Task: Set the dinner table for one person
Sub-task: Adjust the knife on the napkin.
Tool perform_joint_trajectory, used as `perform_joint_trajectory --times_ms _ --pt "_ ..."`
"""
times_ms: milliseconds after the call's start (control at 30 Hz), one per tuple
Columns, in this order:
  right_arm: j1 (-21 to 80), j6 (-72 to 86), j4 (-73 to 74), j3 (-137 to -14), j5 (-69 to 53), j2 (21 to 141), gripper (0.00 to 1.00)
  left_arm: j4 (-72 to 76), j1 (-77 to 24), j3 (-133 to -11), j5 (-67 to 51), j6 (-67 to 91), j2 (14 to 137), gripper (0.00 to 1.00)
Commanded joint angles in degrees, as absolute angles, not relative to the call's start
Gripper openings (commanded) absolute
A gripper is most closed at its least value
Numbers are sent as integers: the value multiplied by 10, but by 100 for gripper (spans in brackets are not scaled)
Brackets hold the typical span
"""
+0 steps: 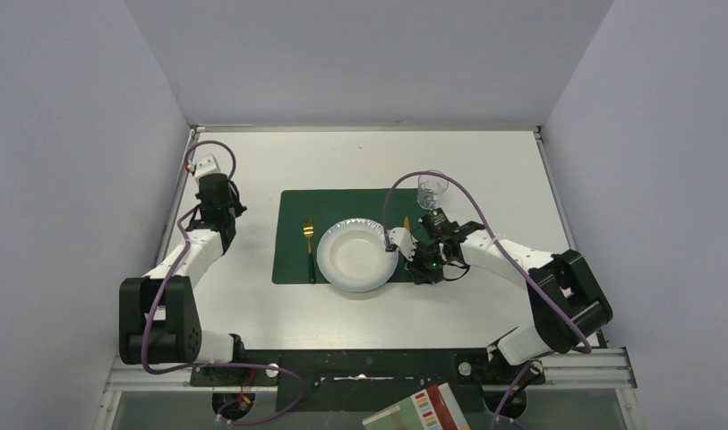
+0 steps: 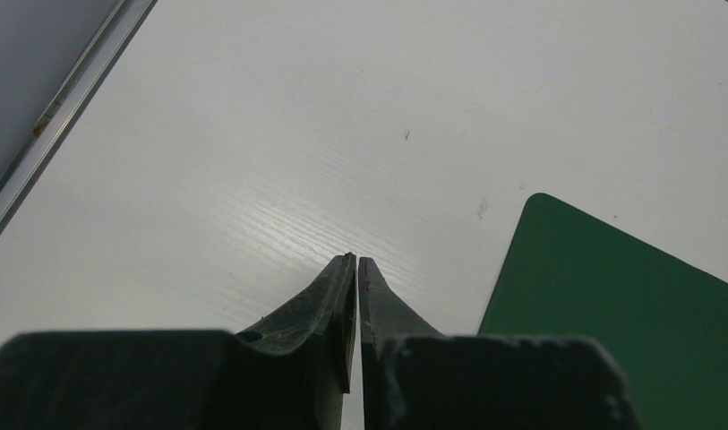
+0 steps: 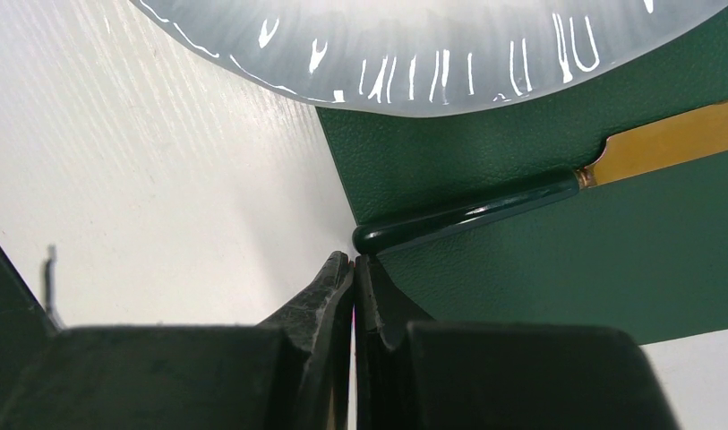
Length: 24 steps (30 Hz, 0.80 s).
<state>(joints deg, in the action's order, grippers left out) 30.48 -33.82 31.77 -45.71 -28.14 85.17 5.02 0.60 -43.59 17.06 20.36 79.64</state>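
We see the white tabletop (image 1: 360,157) spreading out on every side of the dark green placemat (image 1: 342,204). Its metal rim (image 2: 64,98) runs well to the left of the placemat.

1 white paper plate (image 1: 353,255) lies on the placemat, a little right of its middle, and its rim overhangs the placemat's near edge. 1 fork (image 1: 309,244) lies on the placemat's left part, between the left edge and the plate. Its gold head points to the far edge and its dark handle to the near edge. 1 knife (image 3: 467,219) lies on the placemat's right part, with a dark green handle and a gold blade. A clear cup (image 1: 432,190) stands upright just beside the placemat's far right corner.

The left end effector (image 2: 356,260) is over bare tabletop, left of the placemat's far left corner. Its 2 fingers are pressed almost together, with nothing between them.

The right end effector (image 3: 353,260) is over the placemat's near right part, fingers together and empty. Its tips sit right at the rounded end of the knife handle. We cannot tell whether they touch it.
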Motion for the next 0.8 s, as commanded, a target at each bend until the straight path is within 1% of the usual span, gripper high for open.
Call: perform_joint_trajectory --times_ms 0,533,600,700,767 --pt "311 -338 304 -480 -291 856 0 79 12 -448 163 200 798 5" --pt "319 -335 298 -482 -293 863 0 75 14 -450 162 201 801 4" --pt "319 -338 303 -487 -281 860 0 75 14 -451 162 202 801 4" --pt "320 -349 328 -514 -241 850 1 74 16 -449 162 203 801 7" --pt "320 -359 351 -553 -209 836 5 74 17 -449 159 204 803 9"
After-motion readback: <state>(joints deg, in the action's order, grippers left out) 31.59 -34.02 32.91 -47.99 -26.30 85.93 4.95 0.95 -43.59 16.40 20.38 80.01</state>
